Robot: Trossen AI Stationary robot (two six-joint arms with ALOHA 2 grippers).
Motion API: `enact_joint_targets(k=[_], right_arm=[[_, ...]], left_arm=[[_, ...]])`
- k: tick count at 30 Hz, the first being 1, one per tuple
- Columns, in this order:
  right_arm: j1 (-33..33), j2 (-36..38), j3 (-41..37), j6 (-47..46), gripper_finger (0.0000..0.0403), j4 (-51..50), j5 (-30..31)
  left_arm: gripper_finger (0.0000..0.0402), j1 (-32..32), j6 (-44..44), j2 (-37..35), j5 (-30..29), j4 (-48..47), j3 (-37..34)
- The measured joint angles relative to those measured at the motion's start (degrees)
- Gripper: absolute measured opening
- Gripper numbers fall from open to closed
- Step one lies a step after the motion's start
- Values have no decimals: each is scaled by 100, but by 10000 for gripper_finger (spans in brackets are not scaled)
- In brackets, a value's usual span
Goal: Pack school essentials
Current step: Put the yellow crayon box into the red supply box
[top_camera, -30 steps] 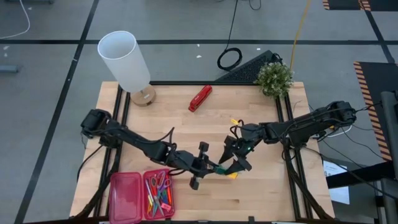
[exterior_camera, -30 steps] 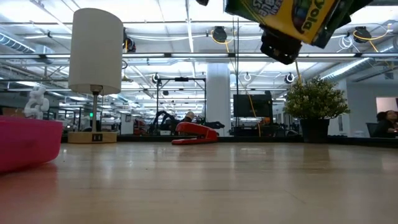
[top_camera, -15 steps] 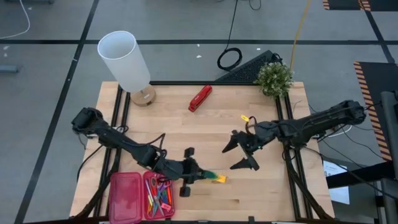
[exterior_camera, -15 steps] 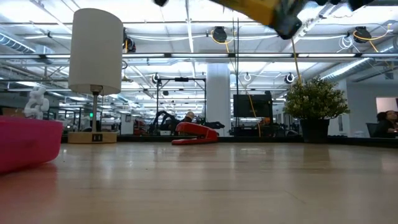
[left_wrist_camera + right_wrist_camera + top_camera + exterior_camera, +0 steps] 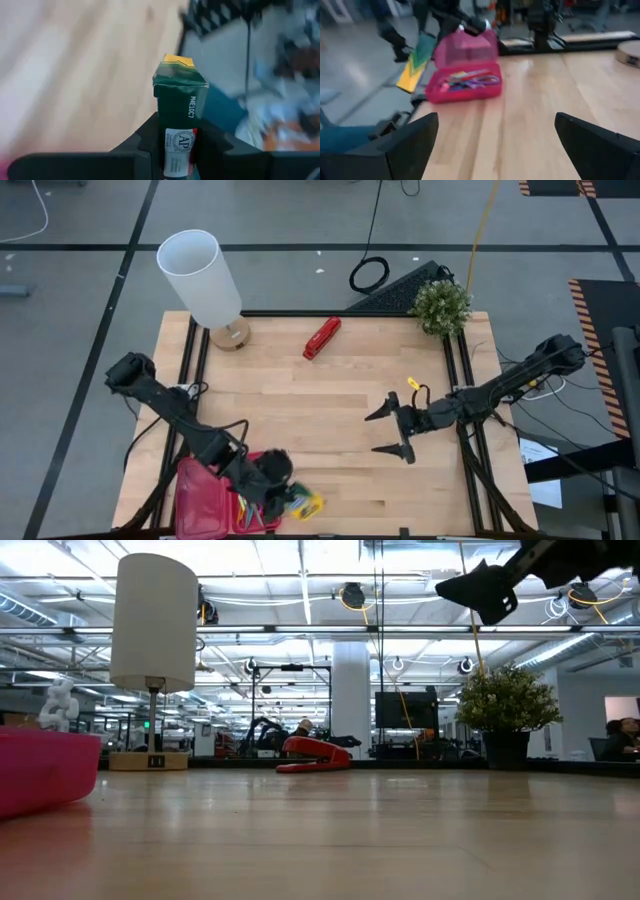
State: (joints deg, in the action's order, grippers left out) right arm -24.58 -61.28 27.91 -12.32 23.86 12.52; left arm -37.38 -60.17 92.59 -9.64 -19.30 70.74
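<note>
Left gripper [image 5: 285,498] pinches the crayon box [image 5: 305,504] by one end over the pink case [image 5: 258,480]'s edge, right gripper [image 5: 392,432] spread idle mid-table; box could snag the rim and twist loose.

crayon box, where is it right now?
High view: the crayon box is held in the left gripper, at the table's near edge, beside the open pink case. The right gripper is open, well away.
</note>
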Motion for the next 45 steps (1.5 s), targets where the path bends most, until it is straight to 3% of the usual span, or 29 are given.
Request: enact_joint_targets(k=[6,12,17,21,27,36,45], right_arm=[[-7,-1,-518,40,393,736,-51],[6,0,-519,301,393,784,-31],[13,0,-519,269,393,750,-29],[13,0,-519,263,393,750,-30],[13,0,-519,194,393,697,-31],[11,0,-519,-14,393,417,-53],[-70,0,-519,-72,393,356,-69]], left_arm=[[88,-150,-133,-173,1234,-976,0],[88,-3,1004,-437,2107,-2228,-1],[88,342,1933,-459,2968,-2590,-2],[88,659,2604,-386,3489,-2591,-2],[88,1039,3287,-380,3550,-2550,-49],[88,1165,2739,-380,4570,-1036,-1043],[88,1172,2336,-380,4581,-388,-1690]])
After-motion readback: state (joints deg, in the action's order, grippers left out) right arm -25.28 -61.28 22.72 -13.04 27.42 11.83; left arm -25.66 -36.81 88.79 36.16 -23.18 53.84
